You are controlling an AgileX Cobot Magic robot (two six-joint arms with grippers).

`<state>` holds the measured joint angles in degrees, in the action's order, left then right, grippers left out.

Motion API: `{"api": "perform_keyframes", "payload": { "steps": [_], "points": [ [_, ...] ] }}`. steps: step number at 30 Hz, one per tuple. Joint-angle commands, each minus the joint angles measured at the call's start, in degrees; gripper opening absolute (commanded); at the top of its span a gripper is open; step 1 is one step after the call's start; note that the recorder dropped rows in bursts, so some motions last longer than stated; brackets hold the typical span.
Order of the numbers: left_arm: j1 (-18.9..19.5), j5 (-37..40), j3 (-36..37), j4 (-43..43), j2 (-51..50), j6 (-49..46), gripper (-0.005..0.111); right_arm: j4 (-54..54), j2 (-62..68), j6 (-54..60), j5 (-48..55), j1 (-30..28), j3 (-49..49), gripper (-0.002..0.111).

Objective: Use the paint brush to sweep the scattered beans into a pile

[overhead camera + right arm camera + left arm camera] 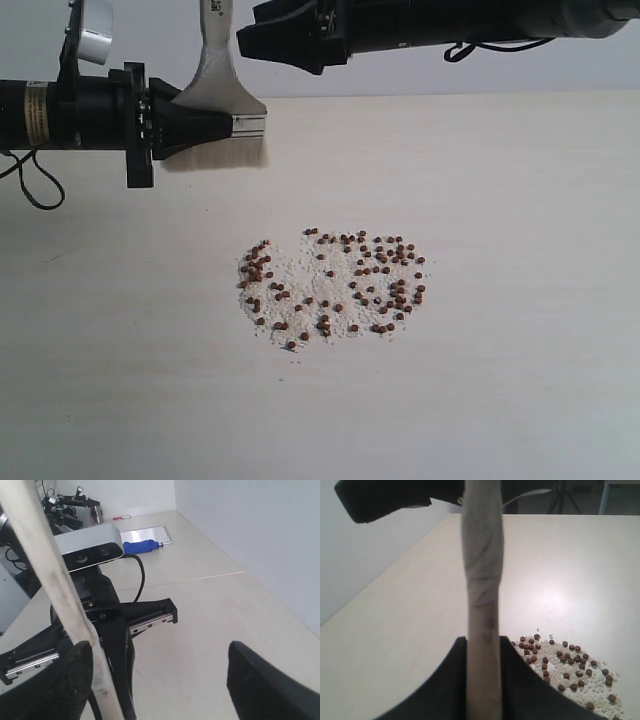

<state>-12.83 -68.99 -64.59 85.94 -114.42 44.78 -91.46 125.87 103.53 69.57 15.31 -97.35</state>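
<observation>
Gripping the paint brush (226, 85) away from the beans (335, 280) with our left gripper (218, 125), right gripper (247, 41) gaping, we may drop it by releasing early

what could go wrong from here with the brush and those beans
1. The right end effector is open right beside the handle of the paint brush, which the left end effector grips lower down. Closing or shifting could twist the brush or make the arms bump.
2. The beans lie loose on the smooth table. A quick stroke may roll them wider instead of gathering them.
</observation>
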Motion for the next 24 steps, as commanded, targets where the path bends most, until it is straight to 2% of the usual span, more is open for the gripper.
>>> {"api": "perform_keyframes", "payload": {
  "steps": [1,8,14,24],
  "points": [
    [-0.2,-1.0,-0.4,-1.6,-0.1,-0.2,0.0,1.3,-2.5,-1.7,0.4,0.6,-0.1,0.07],
    [-0.2,-1.0,-0.4,-1.6,-0.1,0.2,0.0,-0.2,-2.5,1.3,0.4,6.0,-0.1,0.07],
    [-0.2,-1.0,-0.4,-2.2,-0.1,0.2,0.0,-2.5,-2.6,1.5,0.4,6.0,-0.2,0.064],
    [-0.2,-1.0,-0.4,-2.5,-0.1,0.2,0.0,-4.1,-2.6,2.9,0.4,5.8,-0.2,0.064]
  ]
}}
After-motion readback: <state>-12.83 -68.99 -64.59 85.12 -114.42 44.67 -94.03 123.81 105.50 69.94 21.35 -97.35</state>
